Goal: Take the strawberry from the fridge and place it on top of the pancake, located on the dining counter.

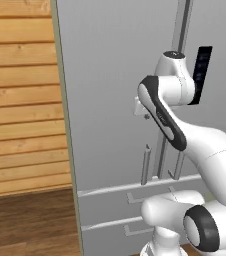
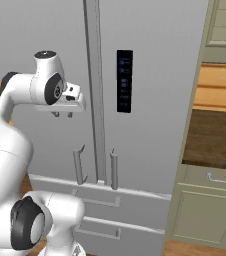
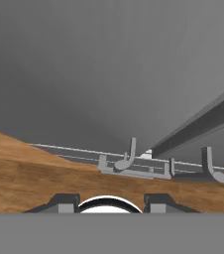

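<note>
The light-grey fridge [image 1: 110, 75] [image 2: 150, 60] [image 3: 109, 74] stands right in front of me with both doors shut, so the strawberry is hidden. My gripper [image 2: 62, 114] [image 3: 111, 202] hangs in front of the left door, above the thin bar handles [image 2: 78, 165] [image 3: 130, 154], pointing down. Its fingertips [image 3: 64, 201] stand wide apart, open, with nothing between them. In the left base view my own forearm covers most of the hand [image 1: 141, 106]. The pancake and the dining counter are out of view.
A black display panel [image 2: 124, 80] [image 1: 202, 70] sits on the right door. Lower drawers [image 2: 97, 200] run under the doors. A wooden plank wall [image 1: 20, 100] is to the left, pale-green cabinets with a dark counter [image 2: 215, 140] to the right, wooden floor [image 1: 30, 220] below.
</note>
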Tool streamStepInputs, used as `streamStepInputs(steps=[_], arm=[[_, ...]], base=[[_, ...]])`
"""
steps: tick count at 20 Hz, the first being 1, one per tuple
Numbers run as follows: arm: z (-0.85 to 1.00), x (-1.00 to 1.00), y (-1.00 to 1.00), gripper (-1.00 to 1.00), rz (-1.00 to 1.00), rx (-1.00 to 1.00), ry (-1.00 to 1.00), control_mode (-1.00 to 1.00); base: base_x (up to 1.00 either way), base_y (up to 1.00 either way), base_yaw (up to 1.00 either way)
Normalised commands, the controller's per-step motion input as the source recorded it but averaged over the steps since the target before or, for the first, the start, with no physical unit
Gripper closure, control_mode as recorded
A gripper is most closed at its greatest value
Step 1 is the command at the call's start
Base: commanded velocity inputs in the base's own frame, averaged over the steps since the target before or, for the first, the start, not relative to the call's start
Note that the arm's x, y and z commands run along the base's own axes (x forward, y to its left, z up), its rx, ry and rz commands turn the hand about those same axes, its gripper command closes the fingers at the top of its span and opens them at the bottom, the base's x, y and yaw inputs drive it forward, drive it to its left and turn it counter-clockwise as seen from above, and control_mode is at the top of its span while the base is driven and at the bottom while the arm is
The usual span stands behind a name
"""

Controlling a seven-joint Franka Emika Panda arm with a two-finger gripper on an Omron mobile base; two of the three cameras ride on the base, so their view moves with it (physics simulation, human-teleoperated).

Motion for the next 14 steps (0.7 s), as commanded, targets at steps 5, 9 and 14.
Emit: streamStepInputs(steps=[5, 9, 14], arm=[[0.00, -0.34, 0.00, -1.00, 0.02, 0.00, -0.01, -1.00], [0.00, -0.73, -0.01, -1.00, 0.00, 0.00, -0.01, -1.00], [-0.24, -0.54, -0.05, -1.00, 0.00, 0.00, 0.01, -1.00]], base=[[0.00, 0.00, 0.00], [0.00, 0.00, 0.00], [0.00, 0.00, 0.00]])
